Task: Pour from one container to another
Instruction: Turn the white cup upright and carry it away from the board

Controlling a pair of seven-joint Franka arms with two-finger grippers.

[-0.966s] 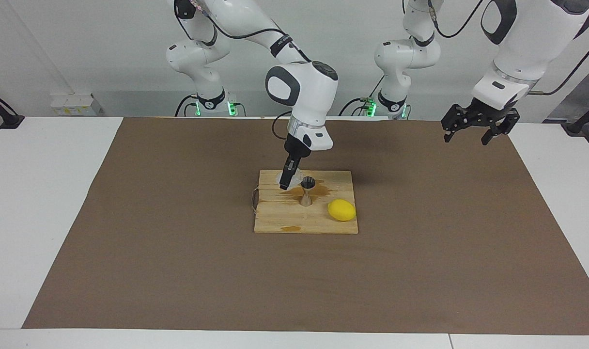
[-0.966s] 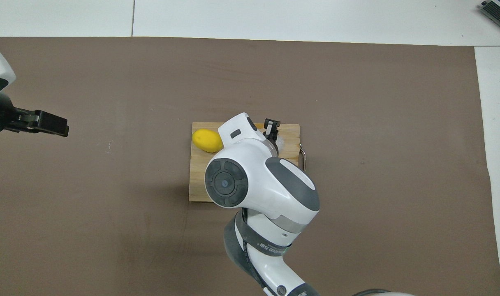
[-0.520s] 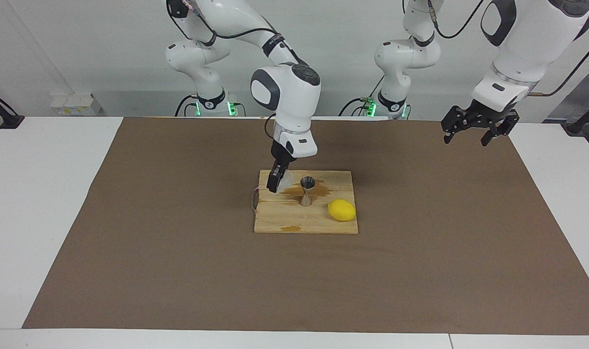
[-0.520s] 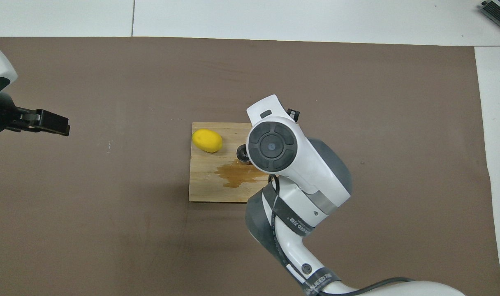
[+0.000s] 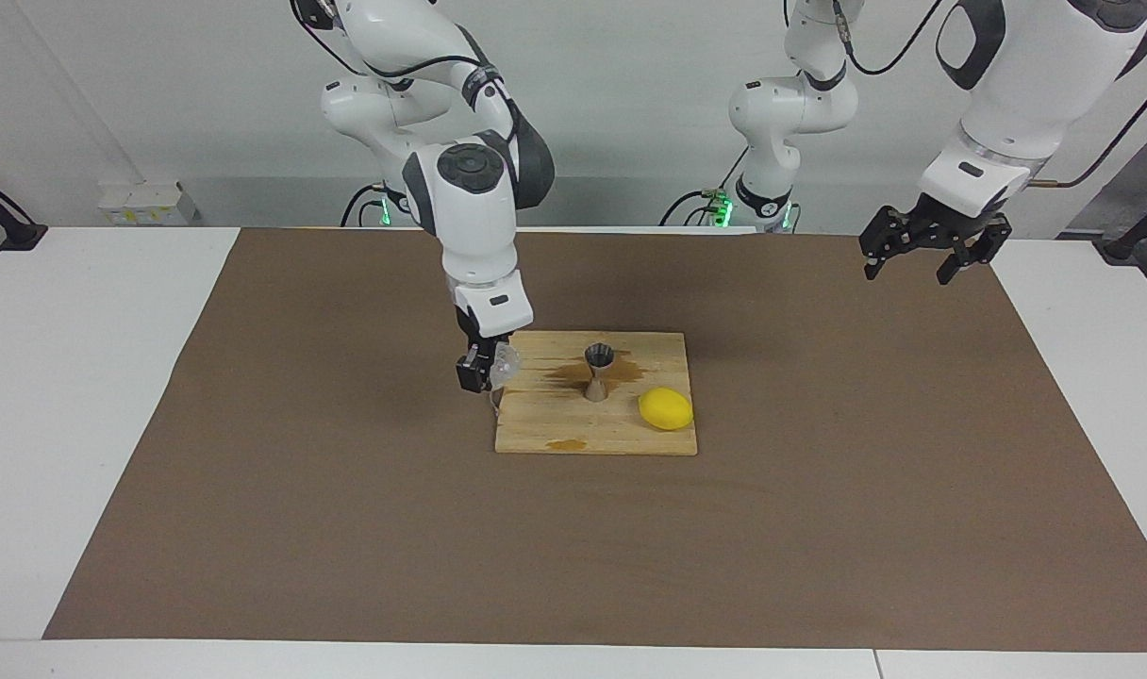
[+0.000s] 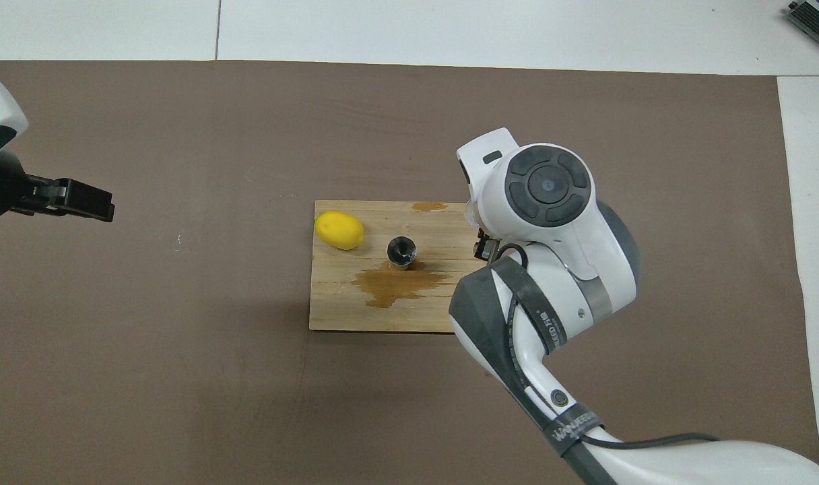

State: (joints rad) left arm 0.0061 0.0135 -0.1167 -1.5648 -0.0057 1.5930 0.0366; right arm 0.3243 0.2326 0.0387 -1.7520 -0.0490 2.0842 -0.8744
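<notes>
A small clear bumpy cup [image 5: 504, 363] hangs in my right gripper [image 5: 484, 370], which is shut on it just off the wooden board [image 5: 621, 436], at the edge toward the right arm's end. In the overhead view the right arm's wrist hides the cup. The silver hourglass jigger [image 5: 599, 372] [image 6: 401, 251] stands upright on the board, apart from the cup. My left gripper [image 5: 916, 259] [image 6: 93, 202] waits open in the air over the brown mat at the left arm's end.
A yellow lemon [image 5: 666, 408] [image 6: 340, 230] lies on the board beside the jigger. Brown liquid stains [image 6: 392, 285] wet the board around the jigger, with a small one [image 5: 567, 444] at the board's edge farthest from the robots. A brown mat [image 5: 347, 528] covers the table.
My right gripper has swung the cup away from over the jigger, toward the right arm's end and off the board's edge. The left arm has not moved.
</notes>
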